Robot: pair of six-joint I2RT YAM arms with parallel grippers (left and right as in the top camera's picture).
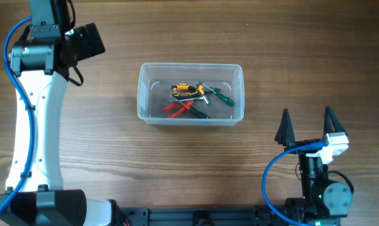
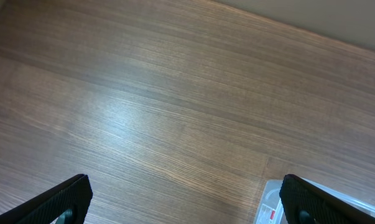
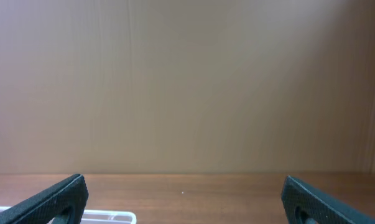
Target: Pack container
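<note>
The clear plastic container (image 1: 190,94) sits at the table's middle. Inside lie several hand tools: an orange and black one (image 1: 186,88), red-handled pliers (image 1: 176,108) and a green-handled screwdriver (image 1: 224,97). My left gripper (image 1: 88,39) is up at the far left, away from the container; in the left wrist view its fingers (image 2: 186,199) are wide open and empty, with a corner of the container (image 2: 271,208) at the lower right. My right gripper (image 1: 307,129) is open and empty near the front right; its wrist view (image 3: 184,199) shows the container's rim (image 3: 106,217) at the lower left.
The brown wooden table (image 1: 114,157) stretches all round the container. The left arm's white body (image 1: 38,125) stands along the left side. The right arm's base (image 1: 321,188) sits at the front edge. A plain wall (image 3: 187,81) is beyond the table.
</note>
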